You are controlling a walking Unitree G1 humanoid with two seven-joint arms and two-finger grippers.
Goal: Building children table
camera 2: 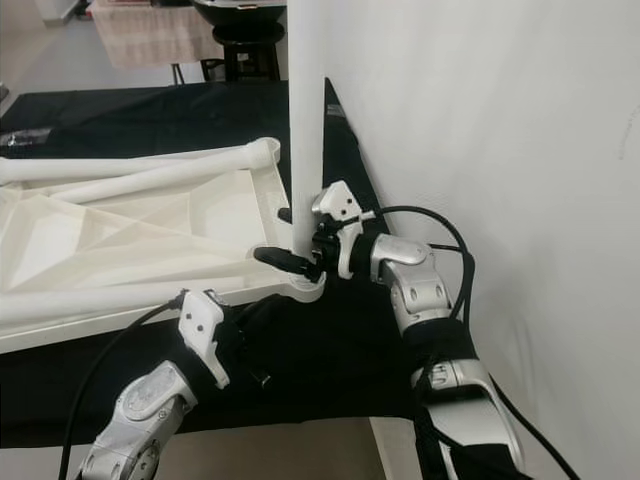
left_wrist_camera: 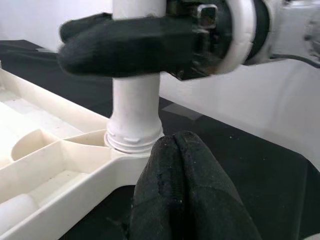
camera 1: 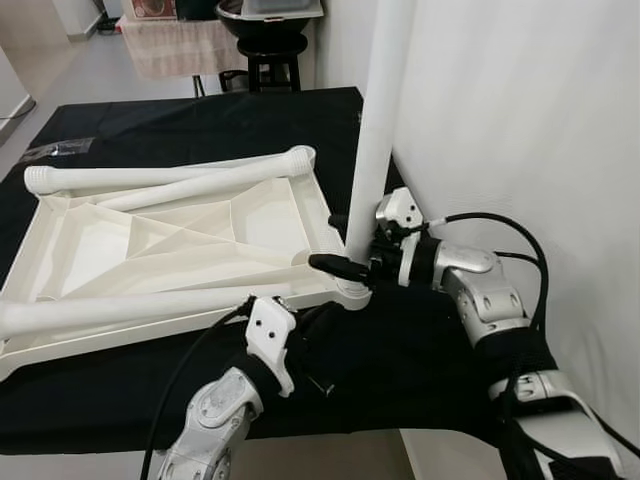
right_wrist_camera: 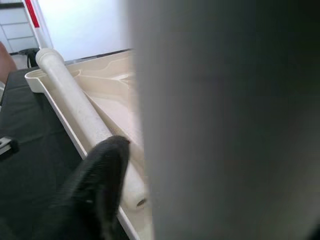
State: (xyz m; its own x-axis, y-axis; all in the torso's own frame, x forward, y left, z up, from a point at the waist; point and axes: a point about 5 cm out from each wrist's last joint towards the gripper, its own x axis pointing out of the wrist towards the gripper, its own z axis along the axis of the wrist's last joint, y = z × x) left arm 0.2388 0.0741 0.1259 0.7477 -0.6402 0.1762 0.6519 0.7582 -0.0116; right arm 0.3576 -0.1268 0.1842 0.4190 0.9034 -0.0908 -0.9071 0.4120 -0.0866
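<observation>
So we've got the white tabletop (camera 1: 180, 245) lying upside down on the black mat (camera 1: 130, 390), its near right corner right by the wall (camera 1: 520, 120). One leg (camera 1: 375, 130) stands upright in that corner socket, and our right gripper (camera 1: 345, 262) is open around it low down, probably to keep it straight while it seats. Left gripper (left_wrist_camera: 175, 165) sits just beside the socket with its fingers pressed together, holding nothing; looks like bracing. Three more legs (camera 1: 150, 178) lie loose across the tray. The upright leg's top is cut off, and we can't tell if it's fully seated.
</observation>
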